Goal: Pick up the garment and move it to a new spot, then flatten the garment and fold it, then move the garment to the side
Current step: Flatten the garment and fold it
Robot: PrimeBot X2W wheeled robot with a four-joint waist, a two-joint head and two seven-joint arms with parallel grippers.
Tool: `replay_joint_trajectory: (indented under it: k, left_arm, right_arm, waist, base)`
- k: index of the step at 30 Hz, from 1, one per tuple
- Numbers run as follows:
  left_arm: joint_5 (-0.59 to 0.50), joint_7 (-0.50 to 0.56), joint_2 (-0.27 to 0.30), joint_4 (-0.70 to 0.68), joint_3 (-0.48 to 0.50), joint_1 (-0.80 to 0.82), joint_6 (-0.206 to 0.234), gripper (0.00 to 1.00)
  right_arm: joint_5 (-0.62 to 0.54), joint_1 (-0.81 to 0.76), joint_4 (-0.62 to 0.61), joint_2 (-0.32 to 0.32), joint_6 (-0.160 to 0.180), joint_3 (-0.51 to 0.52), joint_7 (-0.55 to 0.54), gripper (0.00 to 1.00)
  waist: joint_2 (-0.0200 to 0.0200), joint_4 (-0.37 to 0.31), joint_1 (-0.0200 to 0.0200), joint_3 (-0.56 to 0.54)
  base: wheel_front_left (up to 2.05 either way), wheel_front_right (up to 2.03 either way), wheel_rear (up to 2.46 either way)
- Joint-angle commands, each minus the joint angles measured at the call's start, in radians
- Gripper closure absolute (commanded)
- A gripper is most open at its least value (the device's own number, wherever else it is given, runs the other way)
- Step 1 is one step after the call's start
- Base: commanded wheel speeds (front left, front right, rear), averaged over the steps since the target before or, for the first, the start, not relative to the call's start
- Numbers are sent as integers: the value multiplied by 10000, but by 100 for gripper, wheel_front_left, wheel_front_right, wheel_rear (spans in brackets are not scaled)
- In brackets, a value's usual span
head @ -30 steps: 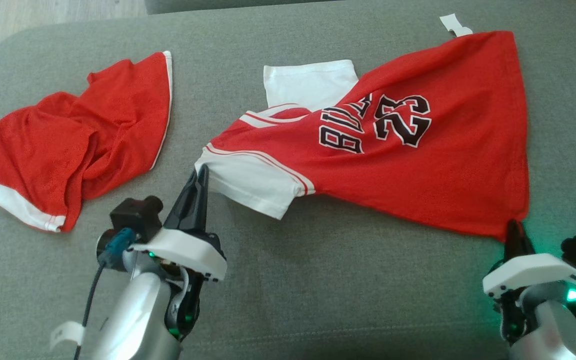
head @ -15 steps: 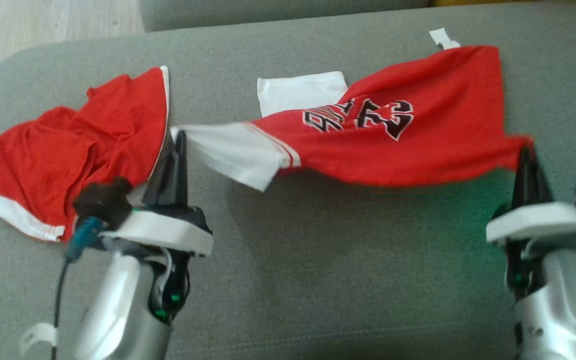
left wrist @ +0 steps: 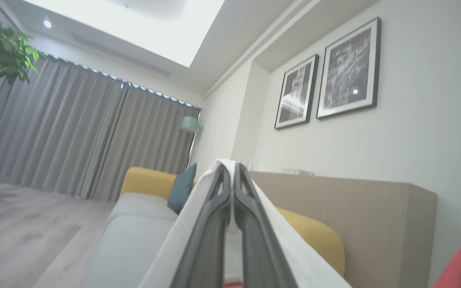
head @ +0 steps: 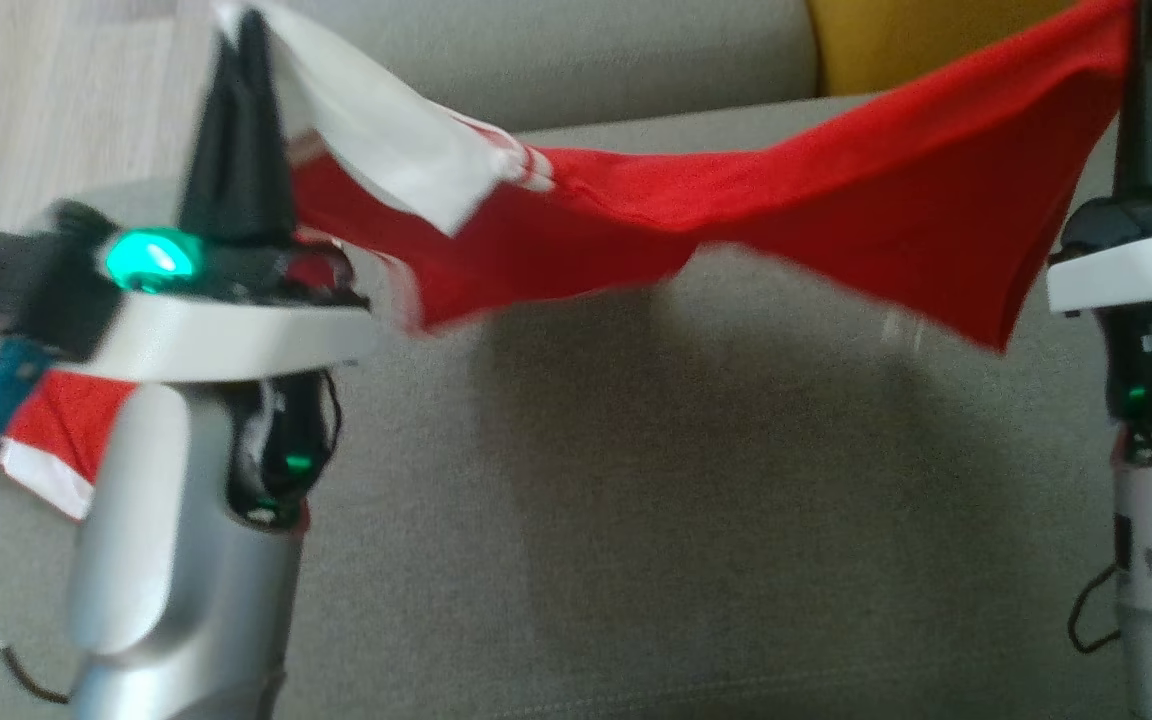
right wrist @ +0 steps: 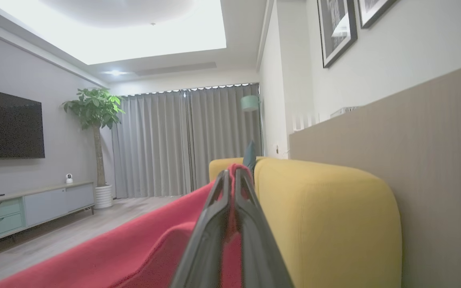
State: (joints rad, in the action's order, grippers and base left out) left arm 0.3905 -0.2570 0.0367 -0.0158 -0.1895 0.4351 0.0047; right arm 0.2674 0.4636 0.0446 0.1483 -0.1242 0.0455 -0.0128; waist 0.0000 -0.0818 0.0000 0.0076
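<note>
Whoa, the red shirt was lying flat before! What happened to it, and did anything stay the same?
Both arms went up and lifted the red jersey off the sofa, so it now hangs stretched between them. The right gripper took hold of its red hem; the left gripper kept pinching the white sleeve. The other red garment stayed lying on the sofa.

- A grey sofa seat (head: 636, 520) lies below the raised jersey, its fabric flat and lightly creased.
- A crumpled red cloth with white trim (head: 51, 445) lies on its left end, partly hidden.
- A yellow cushion (head: 896, 40) sits at the back right.
</note>
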Motion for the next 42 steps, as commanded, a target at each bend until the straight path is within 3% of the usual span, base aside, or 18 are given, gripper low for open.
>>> replay_joint_trajectory:
  k: [1, 13, 19, 23, 27, 35, 38, 42]
  left_arm:
    - [104, -36, 144, -528, 435, 628, 57, 100]
    - [-91, 1168, 614, -3110, 781, 915, 702, 100]
    - [-194, 1923, 985, -2587, 587, 1809, 517, 100]
    - [-161, 2353, 1280, -1293, 471, 3158, 137, 100]
    - [-392, 2256, 1724, 528, 486, 5285, -325, 100]
    - [-777, 741, 1767, 3984, 507, 9485, -690, 100]
    - [-836, 315, 1627, 4807, 419, 10090, -781, 100]
    - [-948, 40, 1488, 5431, 261, 9996, -897, 100]
  right_arm:
    - [32, 434, -529, 130, -65, -249, -152, 100]
    - [-85, -138, -3326, -428, -65, 63, -2431, 100]
    - [-332, 217, -3323, -761, -65, 346, -3312, 100]
    - [-445, 1358, -2347, -818, -65, 207, -3471, 100]
    - [-748, 3444, -470, -709, -65, 295, -2987, 100]
    - [-1177, 8235, 3795, -365, -65, 791, -281, 100]
    - [-1192, 9071, 4966, -240, -65, 751, 748, 100]
    - [-811, 9078, 6337, -139, -65, 462, 1548, 100]
  waist:
    - [0, -102, 0, -250]
    - [0, -337, 0, -632]
    - [0, -462, 0, -89]
    - [0, -583, 0, 944]
    - [0, -640, 0, 2284]
    - [0, -368, 0, 3812]
    - [0, -215, 0, 3957]
    - [0, -18, 0, 4089]
  base:
    - [0, 0, 0]
    - [0, 0, 0]
    - [0, 0, 0]
    - [0, 0, 0]
    - [0, 0, 0]
    - [0, 0, 0]
    - [0, 0, 0]
    - [0, 0, 0]
